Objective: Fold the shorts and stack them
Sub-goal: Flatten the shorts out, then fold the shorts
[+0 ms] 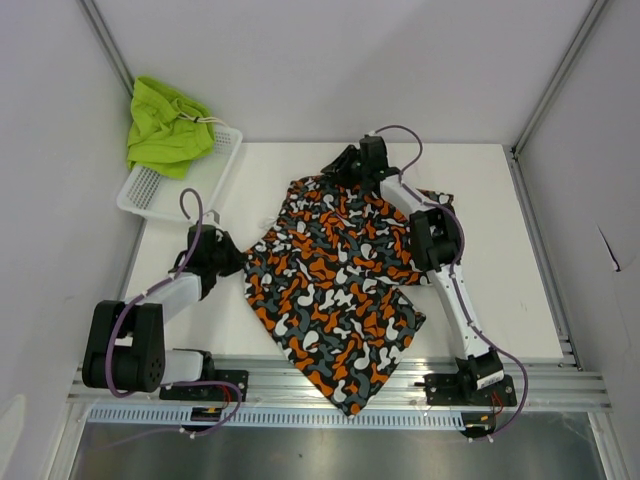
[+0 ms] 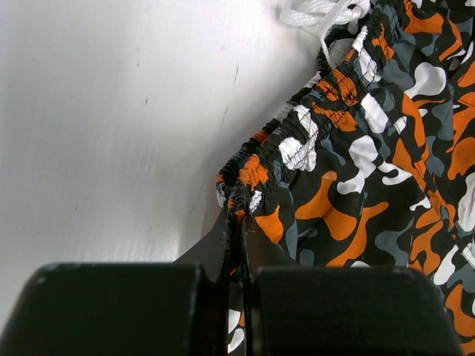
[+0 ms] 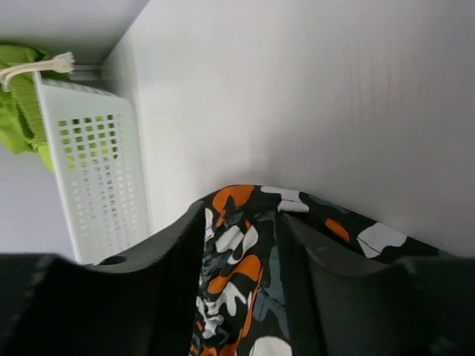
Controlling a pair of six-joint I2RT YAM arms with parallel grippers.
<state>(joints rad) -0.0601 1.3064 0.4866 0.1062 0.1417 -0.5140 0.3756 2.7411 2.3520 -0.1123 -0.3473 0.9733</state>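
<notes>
The camo shorts (image 1: 340, 280) lie spread across the middle of the table, one leg hanging over the near edge. My left gripper (image 1: 232, 262) is at their left edge. In the left wrist view it (image 2: 239, 219) is shut on the elastic waistband (image 2: 297, 148). My right gripper (image 1: 335, 168) is at the shorts' far corner. In the right wrist view it (image 3: 243, 211) is opening, with bunched camo fabric (image 3: 241, 252) between its fingers. The lime green shorts (image 1: 165, 125) lie crumpled in the far end of the basket and also show in the right wrist view (image 3: 15, 111).
The white mesh basket (image 1: 150, 190) sits at the far left corner, also seen in the right wrist view (image 3: 89, 170). The camo shorts' white drawstring (image 2: 319, 15) lies by the waistband. Grey walls enclose the table on three sides.
</notes>
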